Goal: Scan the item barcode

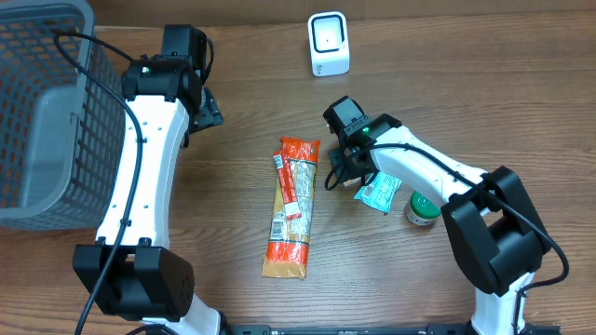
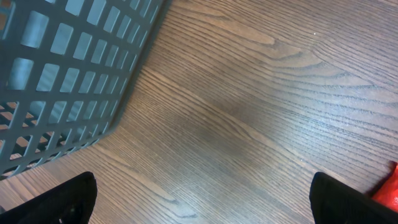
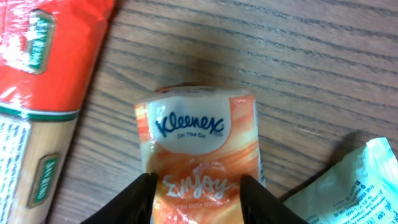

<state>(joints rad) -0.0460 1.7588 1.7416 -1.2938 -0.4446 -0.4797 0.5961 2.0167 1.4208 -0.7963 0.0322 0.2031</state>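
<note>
Kleenex pack [image 3: 199, 149], orange and white, is sitting closest to the right wrist camera, just to the right of the long noodle packet [image 3: 37, 93]. The right gripper [image 3: 199, 199] is opening around it: its two black fingers [image 3: 140, 199] are straddling the pack, with the printed face turned up toward the lens. From overhead this gripper [image 1: 337, 167] is hanging low over the wooden table [image 1: 466, 74], right beside the noodle packet's upper end, and the pack itself is mostly hiding under the wrist.

The noodle packet [image 1: 293, 209] is lying flat and lengthwise near the middle of the table. A pale green-and-white pouch [image 1: 377, 193] is lying further right of it, beyond the gripper, and a small green-capped jar [image 1: 422, 209] is standing further right again, just beside the pouch. The white scanner [image 1: 328, 44] is standing upright beyond the noodle packet's far end, well apart from it.

The left gripper [image 1: 200, 107] is hovering to the left of the noodle packet and further back, its jaws spread wide and grasping nothing; in its own view only its finger tips are showing at the bottom corners. A grey mesh basket [image 1: 47, 112] is sitting far to the left of the noodle packet.
</note>
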